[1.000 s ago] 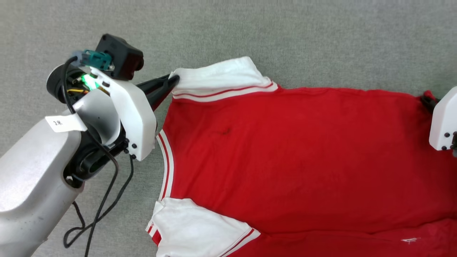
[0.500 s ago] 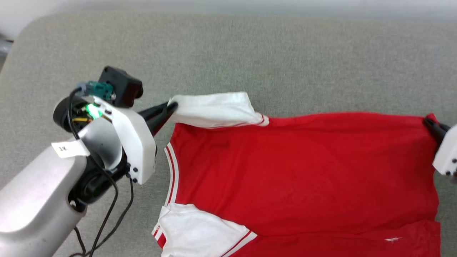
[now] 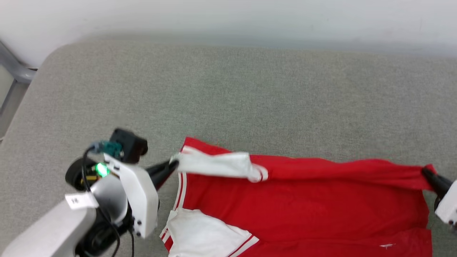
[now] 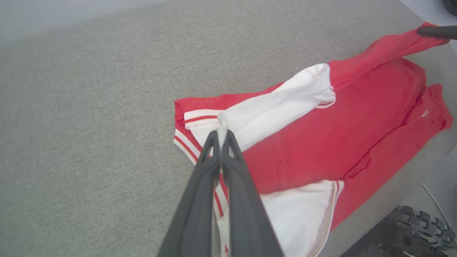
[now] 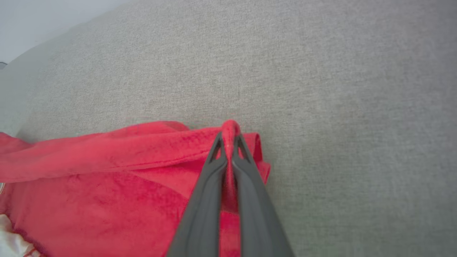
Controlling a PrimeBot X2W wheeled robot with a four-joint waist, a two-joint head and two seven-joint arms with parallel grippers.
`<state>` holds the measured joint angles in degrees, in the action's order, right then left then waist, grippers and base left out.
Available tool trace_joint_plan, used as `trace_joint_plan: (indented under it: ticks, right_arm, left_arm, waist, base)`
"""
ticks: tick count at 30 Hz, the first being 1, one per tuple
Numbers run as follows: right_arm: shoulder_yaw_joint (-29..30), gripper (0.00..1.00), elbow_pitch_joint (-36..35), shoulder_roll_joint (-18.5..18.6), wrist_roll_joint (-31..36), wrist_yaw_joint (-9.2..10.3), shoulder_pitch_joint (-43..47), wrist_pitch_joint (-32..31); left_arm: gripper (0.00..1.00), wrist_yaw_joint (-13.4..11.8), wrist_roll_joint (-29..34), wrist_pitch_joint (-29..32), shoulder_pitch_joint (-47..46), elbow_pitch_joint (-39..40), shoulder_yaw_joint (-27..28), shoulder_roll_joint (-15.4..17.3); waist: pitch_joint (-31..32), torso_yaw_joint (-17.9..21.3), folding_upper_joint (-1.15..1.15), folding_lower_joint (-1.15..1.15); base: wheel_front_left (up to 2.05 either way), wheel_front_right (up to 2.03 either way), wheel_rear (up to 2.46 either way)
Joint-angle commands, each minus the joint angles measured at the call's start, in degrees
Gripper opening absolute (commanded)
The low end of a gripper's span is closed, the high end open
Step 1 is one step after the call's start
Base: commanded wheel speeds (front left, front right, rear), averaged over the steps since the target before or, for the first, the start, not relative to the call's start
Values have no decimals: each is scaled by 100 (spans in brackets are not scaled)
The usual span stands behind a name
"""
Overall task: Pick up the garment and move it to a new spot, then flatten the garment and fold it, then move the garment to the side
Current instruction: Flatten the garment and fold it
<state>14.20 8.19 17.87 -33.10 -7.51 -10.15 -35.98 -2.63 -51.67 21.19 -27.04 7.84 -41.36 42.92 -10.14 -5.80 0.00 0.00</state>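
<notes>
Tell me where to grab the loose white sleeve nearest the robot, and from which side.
Take the near sleeve at its striped edge, coming in low from the robot's right. It lies flat on the red body, and that edge looks like a free lip to slide under. Both the left gripper and right gripper are shut on the garment.

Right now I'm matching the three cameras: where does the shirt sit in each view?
Head view: shirt across the lower half, neckline at left.
Left wrist view: centre to right, left claw pinching its white sleeve.
Right wrist view: lower left, right claw pinching a red corner.
Shared landmark: that pinched corner, at the head view's right edge and the left wrist view's top right.
</notes>
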Motion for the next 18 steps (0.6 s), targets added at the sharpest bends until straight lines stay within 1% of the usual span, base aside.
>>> trace_joint_plan:
  ticks: [1,6,11,18]
  right_arm:
    - [18,0,-60,-44,-68,5,139,-36]
    - [-41,0,-256,-59,-398,5,624,-232]
    - [13,0,-346,-13,-519,5,1054,-352]
    - [-190,0,-500,158,-782,5,1453,-679]
  left_arm:
    - [0,-56,-11,-31,141,37,-24,44]
    - [0,-169,-49,-103,620,95,-153,139]
    - [0,-267,-97,-140,1016,102,-300,140]
    - [0,-361,-69,-239,1351,-112,-395,244]
  waist:
    - [59,-7,0,0]
    - [196,-4,0,0]
    - [283,-16,0,0]
    - [323,21,0,0]
  base:
    - [0,0,0]
    - [0,0,0]
    - [0,0,0]
    - [0,0,0]
